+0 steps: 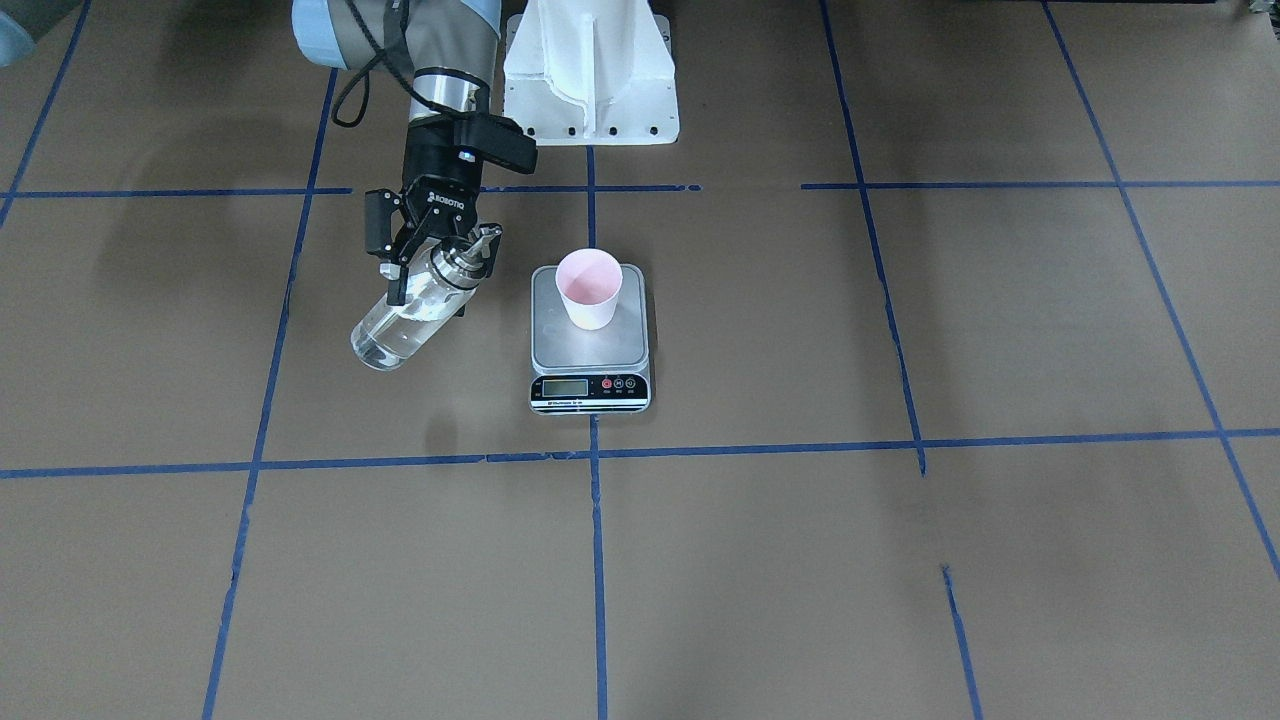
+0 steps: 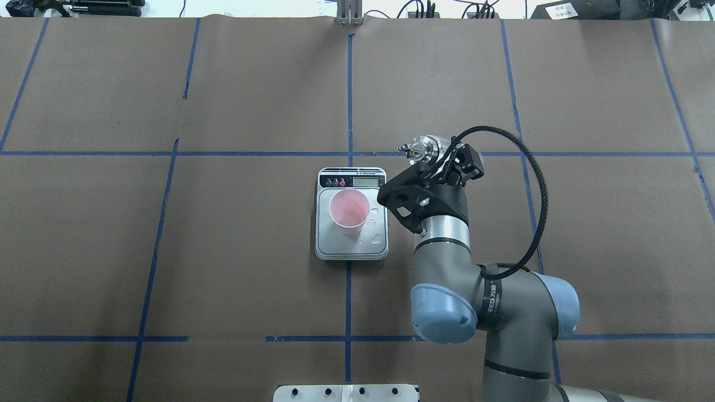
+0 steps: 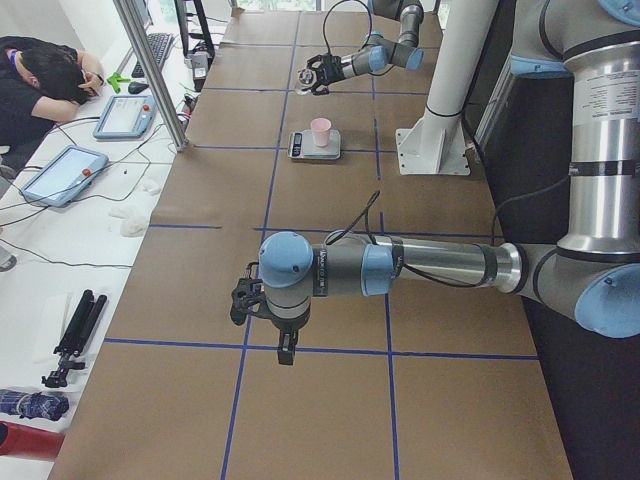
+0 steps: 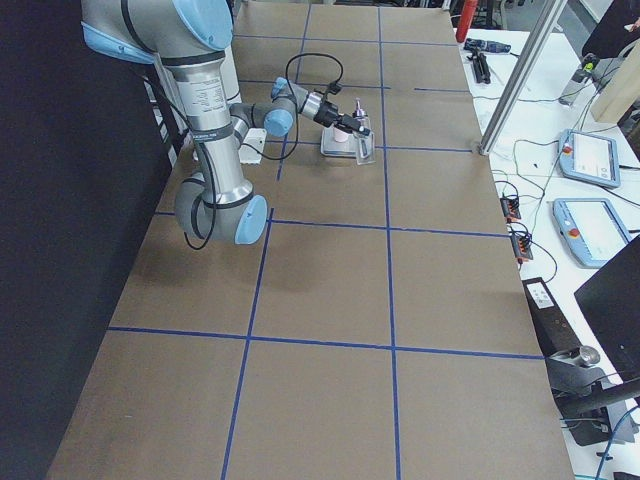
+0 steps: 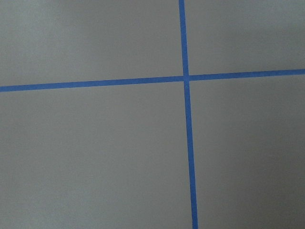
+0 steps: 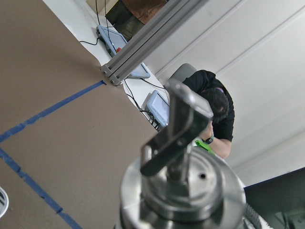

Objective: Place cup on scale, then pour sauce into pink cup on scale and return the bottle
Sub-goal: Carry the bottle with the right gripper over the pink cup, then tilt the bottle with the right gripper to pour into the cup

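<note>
Pink paper formed the cup [image 1: 589, 288], tapered and open-mouthed, standing upright on the rear half of the scale [image 1: 590, 345]. Whether any liquid lay inside could not be made out; its interior read only as flat pink. The scale's platform was brushed grey steel, with a black front strip carrying a small display and round buttons, and the digits were too small to read. From overhead, a few glassy drops showed on the steel beside the cup.

Just off the scale on the robot's right, the bottle [image 1: 405, 320] hung tilted, with its clear glass base low and away from the robot and its shiny metal collar and spout higher, near the scale. The sauce [image 1: 385, 340] inside was colourless and water-like. The right gripper [image 1: 428, 270] was clamped around the bottle's upper body, black fingers [image 1: 395, 282] on either side. Overhead, the wrist hid nearly all the glass, leaving only the metal top visible. The right wrist view showed the spout as a blurred close mass.

Brown paper marked off by blue tape [image 1: 600, 520] covered the table [image 1: 900, 560]. Far along it, the left gripper [image 3: 283, 340] pointed down over bare paper, and I could not tell how its jaws stood. Beyond the table's edge, a person [image 3: 40, 70] leaned near two tablets [image 3: 125, 115].
</note>
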Controlling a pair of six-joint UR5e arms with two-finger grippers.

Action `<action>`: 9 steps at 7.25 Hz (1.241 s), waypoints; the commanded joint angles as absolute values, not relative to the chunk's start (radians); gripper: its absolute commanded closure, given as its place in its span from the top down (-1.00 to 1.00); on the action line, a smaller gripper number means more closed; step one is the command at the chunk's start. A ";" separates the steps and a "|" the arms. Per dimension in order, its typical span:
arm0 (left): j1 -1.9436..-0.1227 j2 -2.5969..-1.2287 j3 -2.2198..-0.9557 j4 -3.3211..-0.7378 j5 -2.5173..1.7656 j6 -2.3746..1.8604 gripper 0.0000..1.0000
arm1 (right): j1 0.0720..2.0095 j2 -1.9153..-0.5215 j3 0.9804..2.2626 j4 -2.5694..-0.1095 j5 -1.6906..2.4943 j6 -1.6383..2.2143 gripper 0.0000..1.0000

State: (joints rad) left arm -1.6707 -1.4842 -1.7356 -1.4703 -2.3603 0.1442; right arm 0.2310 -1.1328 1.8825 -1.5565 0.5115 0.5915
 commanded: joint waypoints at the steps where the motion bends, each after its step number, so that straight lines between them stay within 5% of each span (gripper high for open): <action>1: -1.671 -1.482 -1.732 -1.471 -2.359 0.144 1.00 | 0.189 -1.127 1.826 -1.568 0.358 0.436 -1.00; 9: -1.671 -1.471 -1.724 -1.468 -2.359 0.146 1.00 | 0.187 -1.048 1.645 -1.568 0.184 0.233 -1.00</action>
